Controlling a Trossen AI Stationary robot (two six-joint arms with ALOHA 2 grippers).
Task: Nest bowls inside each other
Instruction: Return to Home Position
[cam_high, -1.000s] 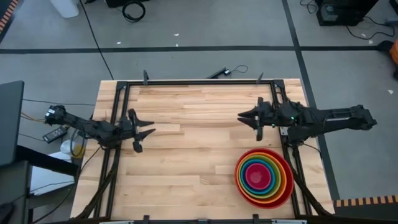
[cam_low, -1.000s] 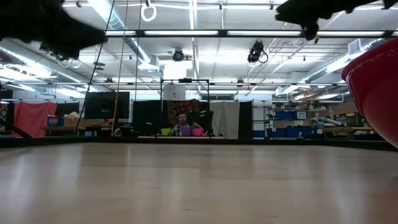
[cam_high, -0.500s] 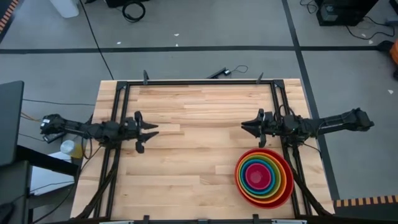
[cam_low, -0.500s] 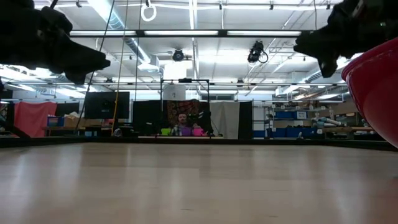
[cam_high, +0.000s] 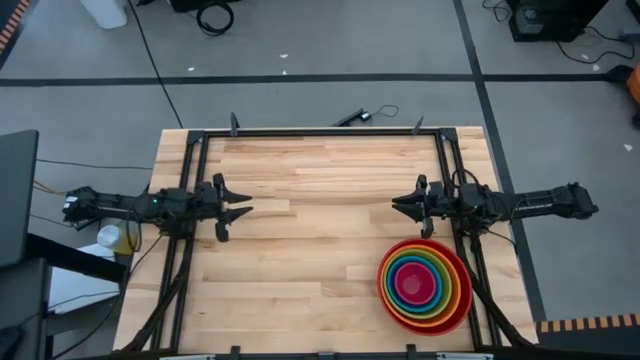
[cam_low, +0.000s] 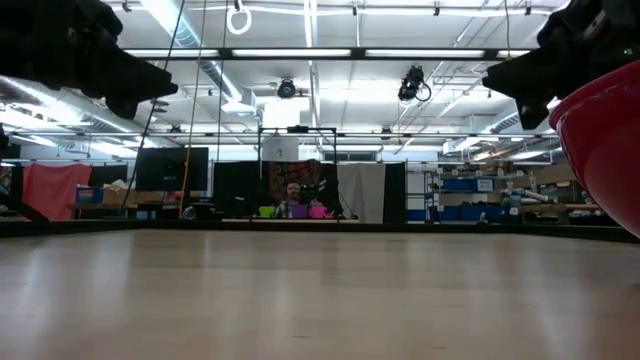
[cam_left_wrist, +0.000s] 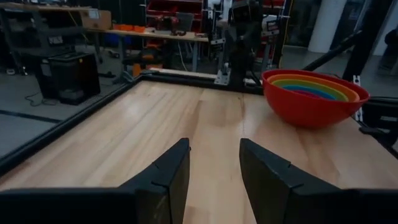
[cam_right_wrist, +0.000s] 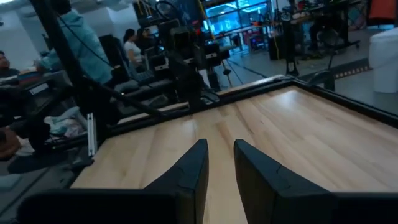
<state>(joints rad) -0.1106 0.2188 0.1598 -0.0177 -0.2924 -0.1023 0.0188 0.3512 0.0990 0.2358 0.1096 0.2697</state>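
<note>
A stack of nested bowls (cam_high: 424, 284), red outermost with rainbow colours inside, rests on its base at the table's near right. It also shows in the left wrist view (cam_left_wrist: 314, 96) and at the low view's right edge (cam_low: 600, 140). My left gripper (cam_high: 240, 209) hangs level over the table's left side, open and holding nothing (cam_left_wrist: 214, 144). My right gripper (cam_high: 400, 205) hangs level over the right side, just beyond the bowls' far rim. Its fingers stand a little apart with nothing between them (cam_right_wrist: 220, 144).
Bare wood (cam_high: 320, 230) lies between the two grippers. Black frame rails (cam_high: 320, 132) run along the far edge and down both sides. A person (cam_low: 292, 197) sits far behind the table, and others (cam_right_wrist: 132, 43) show in the room.
My right gripper has sunk from high above the table and drawn back a little toward the right edge. My left arm has swung from a slant until it is straight, so its gripper points squarely toward the table's right. The bowls have not moved.
</note>
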